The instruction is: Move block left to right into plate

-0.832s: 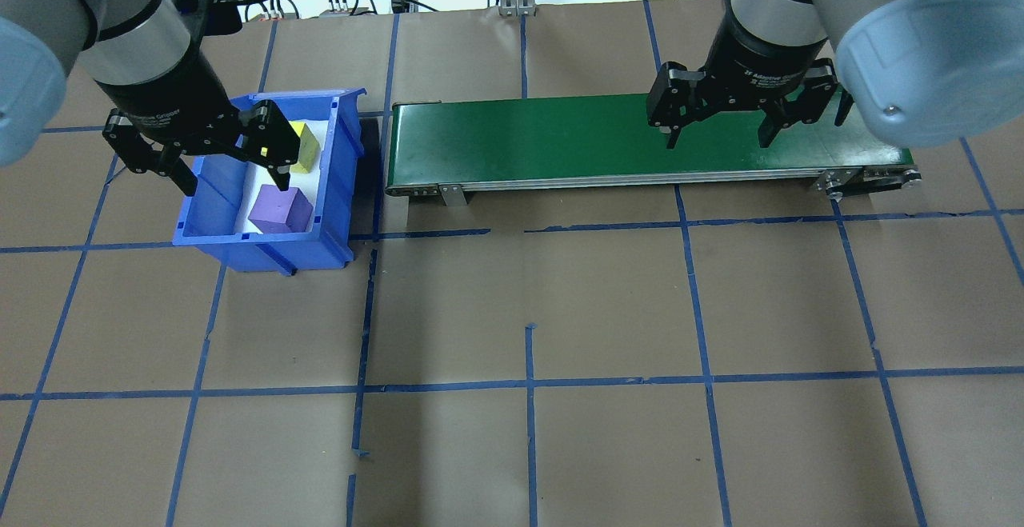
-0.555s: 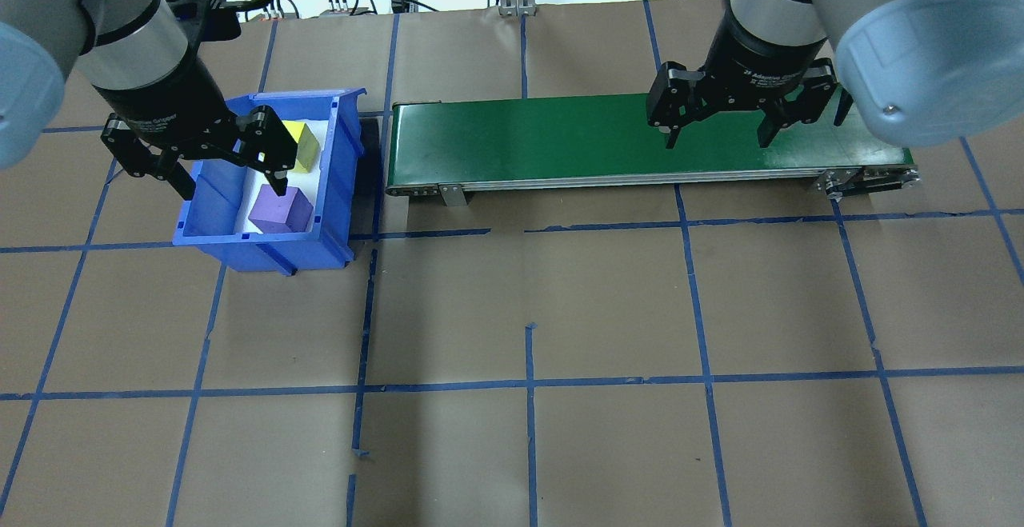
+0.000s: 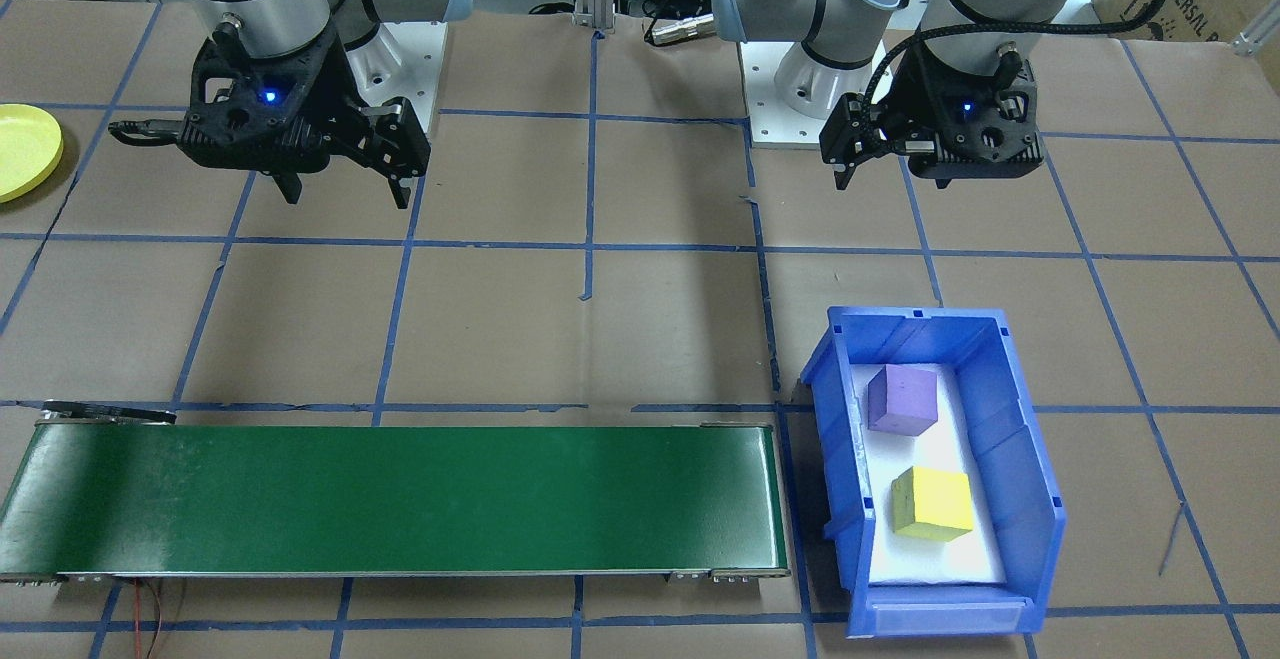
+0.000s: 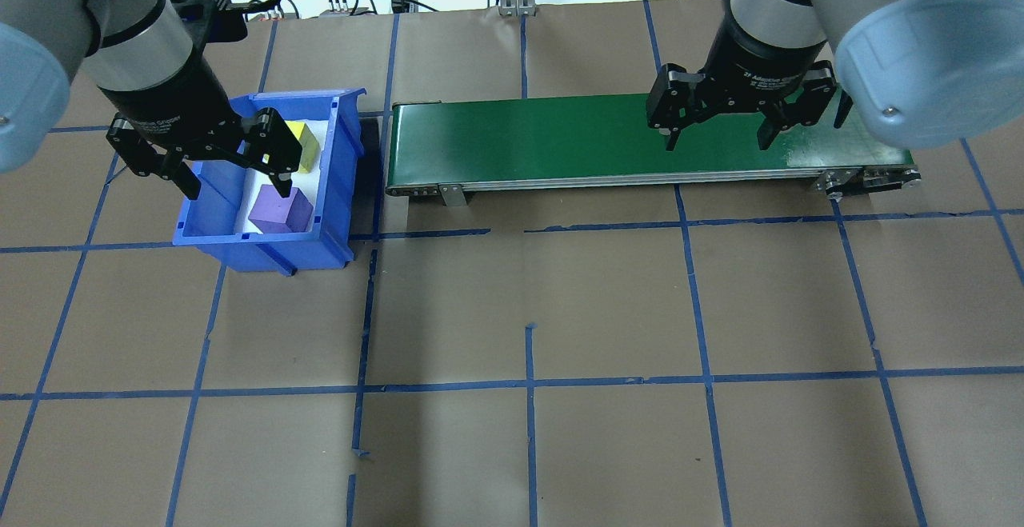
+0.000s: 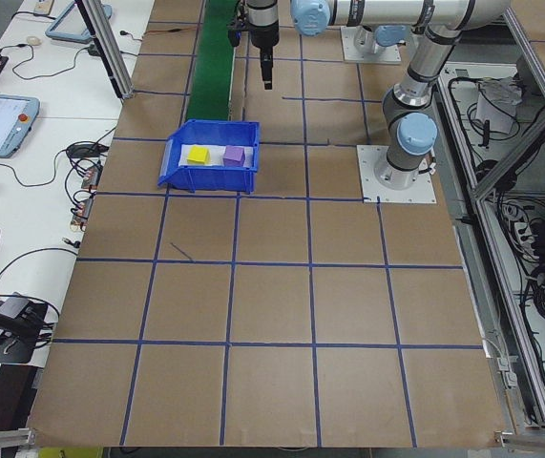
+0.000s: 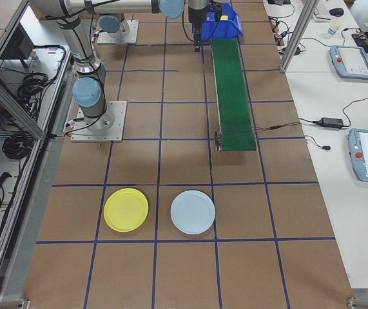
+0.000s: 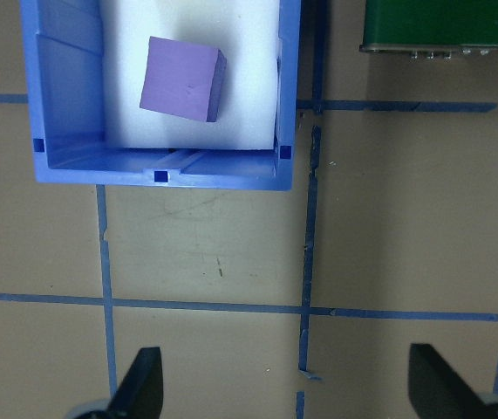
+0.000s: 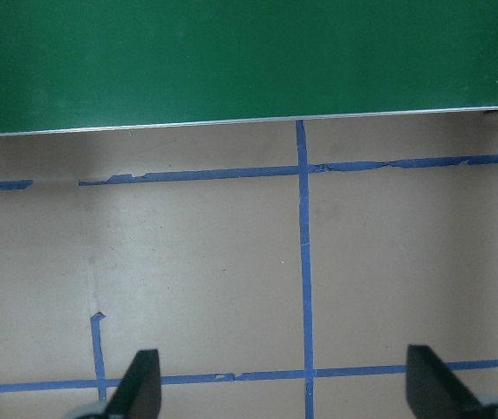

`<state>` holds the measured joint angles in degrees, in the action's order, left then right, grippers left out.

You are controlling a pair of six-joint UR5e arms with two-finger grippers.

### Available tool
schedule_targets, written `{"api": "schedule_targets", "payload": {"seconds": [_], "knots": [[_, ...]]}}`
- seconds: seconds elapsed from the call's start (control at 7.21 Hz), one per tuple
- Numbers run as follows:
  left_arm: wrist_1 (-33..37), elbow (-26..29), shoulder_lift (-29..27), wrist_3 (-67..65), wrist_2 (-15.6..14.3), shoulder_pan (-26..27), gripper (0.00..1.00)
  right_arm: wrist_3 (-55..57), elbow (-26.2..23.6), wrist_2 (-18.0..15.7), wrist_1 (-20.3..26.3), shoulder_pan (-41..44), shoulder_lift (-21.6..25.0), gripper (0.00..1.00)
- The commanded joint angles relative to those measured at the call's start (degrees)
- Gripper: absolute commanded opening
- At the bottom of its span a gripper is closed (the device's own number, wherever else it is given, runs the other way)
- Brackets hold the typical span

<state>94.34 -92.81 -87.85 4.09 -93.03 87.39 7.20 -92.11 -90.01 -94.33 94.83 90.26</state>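
While my left tool (image 4: 234, 167) hangs with its fingers spread wide and nothing between them, I can see in the wrist view that it sits short of the blue bin (image 7: 62, 157), on the robot's side of it, over bare desk (image 4: 528, 447). Inside the bin, on white padding, the purple block (image 7: 182, 78) lies nearest, just past the near wall, turned slightly off square to the bin; the yellow block (image 3: 933, 502) is farther along, toward the bin's open end. So the reach goes forward, away from the base, and then down. My right tool (image 4: 717, 123) is likewise spread and empty, on the robot's side of the green conveyor belt (image 3: 400, 499) near the middle of its length, well apart from both blocks. I judge the left arm is the one to pick. Off to the robot's right, past the belt's end, the yellow plate (image 6: 126, 209) lies beside a pale blue plate (image 6: 193, 212).
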Motion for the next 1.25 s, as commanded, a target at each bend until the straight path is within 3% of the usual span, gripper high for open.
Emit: {"api": "schedule_targets", "payload": {"seconds": [0.0,0.42,0.83,1.11], "knots": [[-1.4,0.0,-0.1,4.5,0.0,-0.6,1.00,0.0,-0.1,0.1,-0.1,0.0,0.0,1.00],[-8.5,-0.4,-4.3,6.0,0.0,-6.2,1.00,0.2,-0.1,0.1,-0.1,0.1,0.0,1.00],[-9.8,-2.0,-7.0,9.6,0.7,-9.3,1.00,0.1,-0.1,0.1,-0.1,0.1,0.0,1.00],[-16.4,-2.1,-15.0,9.3,0.6,-9.3,1.00,0.0,-0.1,0.3,-0.1,0.2,0.1,1.00]]}}
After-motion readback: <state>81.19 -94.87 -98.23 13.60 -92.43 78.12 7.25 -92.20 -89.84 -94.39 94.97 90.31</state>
